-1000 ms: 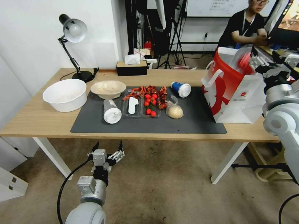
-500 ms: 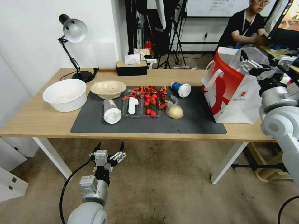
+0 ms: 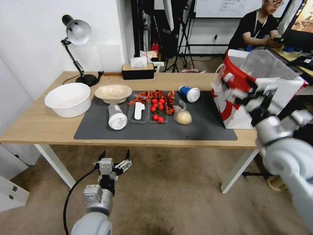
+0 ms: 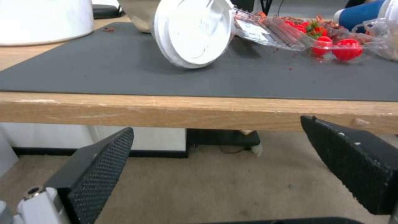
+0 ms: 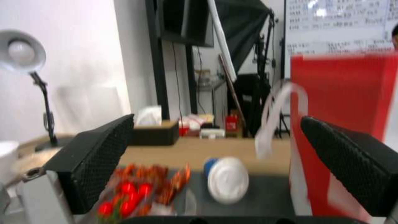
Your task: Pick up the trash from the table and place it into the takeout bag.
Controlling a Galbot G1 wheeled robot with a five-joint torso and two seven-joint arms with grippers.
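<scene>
A: Right gripper (image 3: 247, 93) is hanging in front of the takeout bag (image 3: 239, 111), jaws apart, carrying nothing. Left gripper (image 3: 112, 160) is waiting below the worktop (image 3: 39, 127) edge, likewise spread and empty.

B: Remaining trash?

A: Blue paper cup (image 3: 189, 93), bagged bun (image 3: 183, 117), clear lidded cup (image 3: 116, 116) and beige bowl (image 3: 113, 93) are all sitting on the mat. Judging most of the job outstanding.

A long light-wood bench (image 3: 42, 125) on white legs runs across the middle of the frame. A dark grey mat (image 3: 202, 127) covers its centre. Directly on the wood stand a white bowl (image 3: 68, 99) at the left, a black desk lamp (image 3: 78, 49) at the upper left, a black tissue box (image 3: 138, 71) along the far edge, and a red-and-white paper bag (image 3: 243, 98) at the right end.
</scene>
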